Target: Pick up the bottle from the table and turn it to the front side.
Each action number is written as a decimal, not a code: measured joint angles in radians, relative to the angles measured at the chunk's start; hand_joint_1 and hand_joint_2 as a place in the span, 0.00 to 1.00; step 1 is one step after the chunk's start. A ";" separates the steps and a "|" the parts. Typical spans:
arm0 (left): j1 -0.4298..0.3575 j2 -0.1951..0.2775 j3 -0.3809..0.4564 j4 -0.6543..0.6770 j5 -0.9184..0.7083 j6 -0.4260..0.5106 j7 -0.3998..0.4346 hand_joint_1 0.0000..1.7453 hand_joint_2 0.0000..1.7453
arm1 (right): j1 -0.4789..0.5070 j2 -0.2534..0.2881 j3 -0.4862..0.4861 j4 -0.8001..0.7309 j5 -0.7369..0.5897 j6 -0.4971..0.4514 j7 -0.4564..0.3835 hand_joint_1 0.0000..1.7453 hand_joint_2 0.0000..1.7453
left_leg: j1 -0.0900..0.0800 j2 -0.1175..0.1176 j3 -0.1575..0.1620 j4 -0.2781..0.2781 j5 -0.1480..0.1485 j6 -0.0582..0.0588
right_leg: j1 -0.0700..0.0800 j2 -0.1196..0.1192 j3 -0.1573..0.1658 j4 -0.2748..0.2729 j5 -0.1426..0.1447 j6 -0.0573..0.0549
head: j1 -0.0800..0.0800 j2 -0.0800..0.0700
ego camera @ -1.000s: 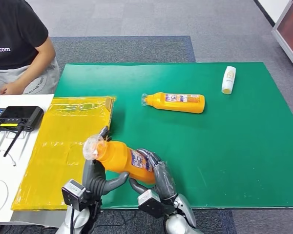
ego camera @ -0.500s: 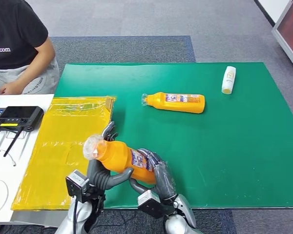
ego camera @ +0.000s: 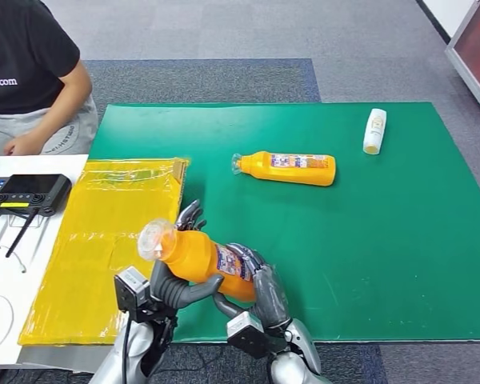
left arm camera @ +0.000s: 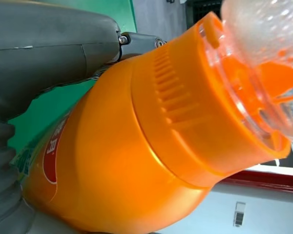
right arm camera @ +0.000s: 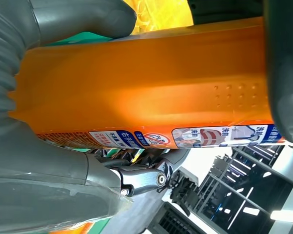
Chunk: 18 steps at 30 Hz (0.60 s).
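Note:
An orange bottle [ego camera: 195, 256] with a clear cap [ego camera: 153, 240] is lifted over the front edge of the green mat [ego camera: 376, 240], lying nearly level with the cap to the left. My left hand [ego camera: 171, 288] grips it near the neck, thumb underneath and fingers [ego camera: 189, 216] behind. My right hand [ego camera: 265, 296] holds the labelled base end. The left wrist view has the bottle's shoulder [left arm camera: 137, 146] and cap close up beside the thumb [left arm camera: 45, 48]. In the right wrist view the bottle's body [right arm camera: 145, 83] lies in my right hand [right arm camera: 45, 185], its label along one edge.
A second orange bottle [ego camera: 286, 169] lies on its side mid-mat and a small white bottle [ego camera: 374, 130] lies at the far right. A yellow plastic bag [ego camera: 105, 240] covers the mat's left side. A person [ego camera: 26, 72] sits at the far left behind a black controller [ego camera: 26, 192].
My left hand has slid to the right along the bottle, its fingers now showing behind the shoulder. The bottle and the right hand have barely moved.

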 joint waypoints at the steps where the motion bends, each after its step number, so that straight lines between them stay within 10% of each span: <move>1: -0.002 0.000 0.000 0.002 0.003 -0.003 0.000 0.98 1.00 | 0.000 0.000 0.000 0.000 0.000 -0.001 -0.001 1.00 1.00 | 0.000 0.000 0.000 0.000 0.000 0.000 | 0.000 0.000 0.000 0.000 0.000 0.000 | 0.000 0.000; 15: -0.021 -0.003 -0.009 0.008 -0.052 0.020 -0.026 1.00 1.00 | -0.010 0.000 0.000 0.000 0.000 -0.014 -0.009 0.84 1.00 | 0.000 0.000 0.000 0.000 0.000 0.000 | 0.000 0.000 0.000 0.000 0.000 0.000 | 0.000 0.000; 18: -0.026 -0.002 -0.015 0.007 -0.071 0.030 -0.029 1.00 1.00 | -0.009 0.000 0.000 0.000 0.003 -0.017 -0.011 0.51 1.00 | 0.000 0.000 0.000 0.000 0.000 0.000 | 0.000 0.000 0.000 0.000 0.000 0.000 | 0.000 0.000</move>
